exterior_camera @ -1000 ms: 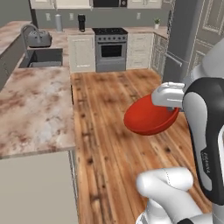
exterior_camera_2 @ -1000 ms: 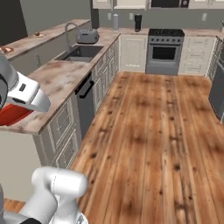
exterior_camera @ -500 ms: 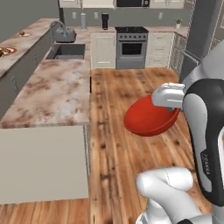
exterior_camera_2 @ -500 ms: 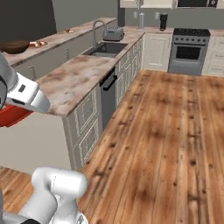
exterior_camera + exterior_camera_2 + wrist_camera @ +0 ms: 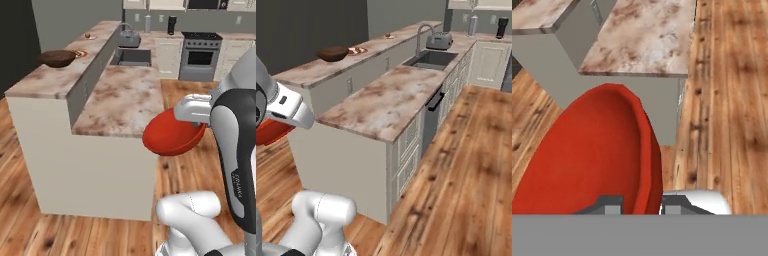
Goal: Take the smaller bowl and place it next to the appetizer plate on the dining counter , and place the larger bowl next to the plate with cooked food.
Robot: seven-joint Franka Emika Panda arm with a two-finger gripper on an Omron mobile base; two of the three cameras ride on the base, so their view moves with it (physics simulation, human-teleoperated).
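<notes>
the claw (image 5: 641,206) is clamped on the rim of the smaller bowl (image 5: 172,135), one finger inside and one outside the wall, seen close up from the hand view where the red bowl (image 5: 592,160) spreads up and away from the fingertips. the bowl hangs tilted in the air over the wooden floor (image 5: 185,165), just off the near end of the lower marble worktop (image 5: 125,100), not touching it. beyond the claw and to its left, the dining counter (image 5: 55,80) stands higher than the worktop, with its plain beige end panel (image 5: 45,155) facing the robot. on that raised top, well apart from the claw, sits the larger bowl (image 5: 58,58), dark brown, and just beside it on its far side a plate with a reddish rim (image 5: 80,53); what lies on the plate is too small to tell. from the right base view the wooden bowl (image 5: 333,53) and that plate (image 5: 357,50) show again, touching or nearly so. farther along the same top, a small item (image 5: 388,35) lies well beyond them, too small to name. straight ahead of the claw, past the worktop, are the sink (image 5: 130,56), a toaster (image 5: 439,40) and the stove (image 5: 200,55).
</notes>
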